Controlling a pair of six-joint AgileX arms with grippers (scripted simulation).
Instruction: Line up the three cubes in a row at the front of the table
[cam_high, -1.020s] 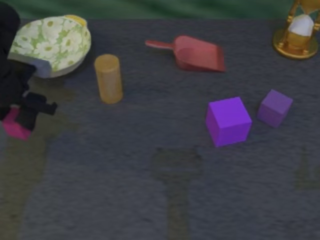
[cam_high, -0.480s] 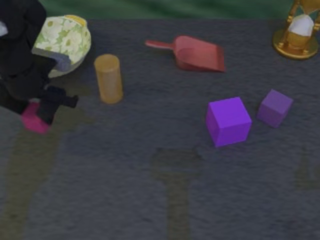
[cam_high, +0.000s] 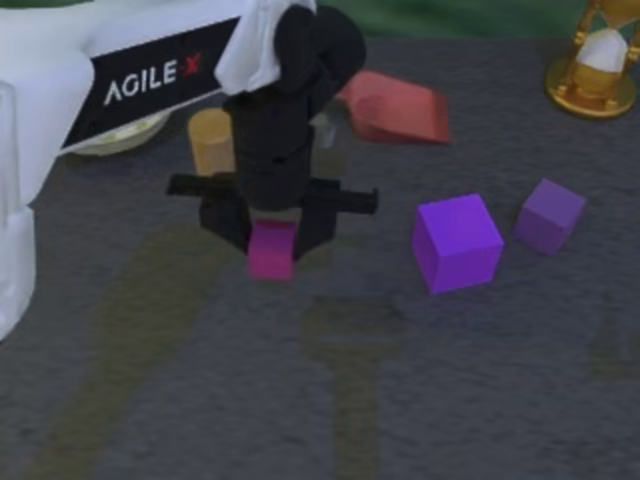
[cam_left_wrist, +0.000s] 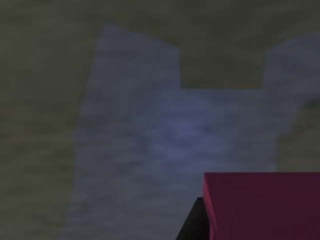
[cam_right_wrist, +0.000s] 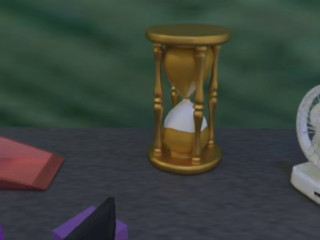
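My left gripper (cam_high: 272, 232) hangs over the table (cam_high: 200, 400) left of centre, shut on the small magenta-pink cube (cam_high: 271, 251). In the left wrist view the same cube (cam_left_wrist: 262, 205) fills the corner beside one dark finger (cam_left_wrist: 196, 226), with the table well below. To its right the large bright violet cube (cam_high: 456, 242) stands on the table. Further right and slightly back sits the dull purple cube (cam_high: 549, 215), also seen low in the right wrist view (cam_right_wrist: 67, 233). My right arm stays outside the top view.
Behind the left arm stands an amber cylinder (cam_high: 209, 141), partly covered. A red dustpan (cam_high: 405, 110) lies at the back centre and a gold hourglass (cam_high: 598, 62) at the back right. A white fan (cam_right_wrist: 310, 145) is near the hourglass (cam_right_wrist: 186, 100).
The left arm has swung from the table's left edge to left of centre, carrying the magenta-pink cube. It now covers the floral bowl. Both other cubes have stayed put.
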